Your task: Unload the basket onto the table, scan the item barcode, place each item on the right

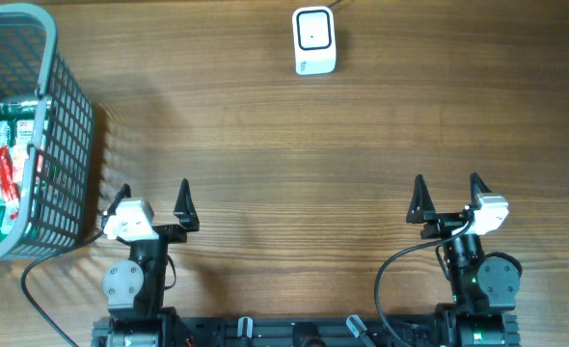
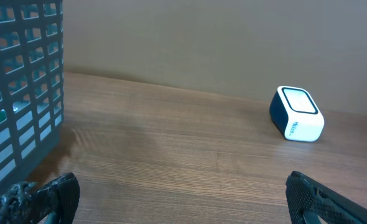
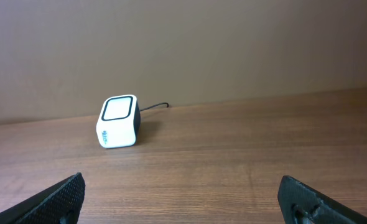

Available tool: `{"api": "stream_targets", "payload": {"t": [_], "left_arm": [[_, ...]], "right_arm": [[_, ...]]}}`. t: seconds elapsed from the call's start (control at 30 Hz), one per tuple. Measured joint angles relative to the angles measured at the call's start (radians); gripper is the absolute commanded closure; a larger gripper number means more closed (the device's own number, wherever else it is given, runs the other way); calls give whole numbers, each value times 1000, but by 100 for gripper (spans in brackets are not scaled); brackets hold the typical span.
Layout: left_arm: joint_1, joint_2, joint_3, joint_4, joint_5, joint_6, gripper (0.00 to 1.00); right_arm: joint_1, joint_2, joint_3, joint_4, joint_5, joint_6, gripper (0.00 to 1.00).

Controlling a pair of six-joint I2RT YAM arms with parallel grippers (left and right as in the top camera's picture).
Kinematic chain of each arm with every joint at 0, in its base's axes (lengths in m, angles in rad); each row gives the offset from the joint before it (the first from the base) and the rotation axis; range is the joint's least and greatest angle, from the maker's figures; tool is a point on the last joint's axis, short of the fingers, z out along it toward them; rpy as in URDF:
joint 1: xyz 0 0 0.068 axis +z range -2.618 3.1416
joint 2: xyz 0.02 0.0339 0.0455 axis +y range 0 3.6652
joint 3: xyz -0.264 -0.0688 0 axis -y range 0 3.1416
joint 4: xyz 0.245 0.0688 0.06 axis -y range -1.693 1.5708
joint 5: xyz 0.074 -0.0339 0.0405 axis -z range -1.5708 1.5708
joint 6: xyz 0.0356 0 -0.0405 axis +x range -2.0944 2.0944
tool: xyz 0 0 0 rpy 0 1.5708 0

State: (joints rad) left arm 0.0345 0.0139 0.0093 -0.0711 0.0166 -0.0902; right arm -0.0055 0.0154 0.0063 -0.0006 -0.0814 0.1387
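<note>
Basket [image 1: 67, 145] at the left runs off the picture's left edge in the overhead view. The packets [image 1: 0, 164] inside are half hidden behind its rim and mesh, print too small to read. Scanner [image 1: 314, 40]: side label too small to read, cable [image 3: 155, 107] vanishes behind its body. Left pincer [image 2: 183, 199] and right pincer [image 3: 183, 196]: only finger ends show, the rest cut off by each wrist view's lower edge.

Scanner at the far side, basket off to its left

The scanner [image 1: 314, 40] stands on the table [image 1: 294, 164]. The basket [image 1: 67, 145] sits well to the scanner's left and nearer the arms, with packets [image 1: 0, 164] inside. The left gripper [image 1: 154, 188] and the right gripper [image 1: 447, 179] lie before the scanner, one to each side.
</note>
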Motion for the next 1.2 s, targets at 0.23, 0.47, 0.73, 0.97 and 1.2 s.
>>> {"api": "stream_targets", "payload": {"t": [0.23,0.47,0.73,0.97,1.2], "left_arm": [[0,26,0,3,-63,0,0],[0,26,0,3,-72,0,0],[0,26,0,3,-72,0,0],[0,26,0,4,-72,0,0],[0,26,0,4,-72,0,0]], "right_arm": [[0,71,0,-2,0,0,0],[0,71,0,-2,0,0,0],[0,71,0,-2,0,0,0],[0,71,0,-2,0,0,0],[0,71,0,-2,0,0,0]]}}
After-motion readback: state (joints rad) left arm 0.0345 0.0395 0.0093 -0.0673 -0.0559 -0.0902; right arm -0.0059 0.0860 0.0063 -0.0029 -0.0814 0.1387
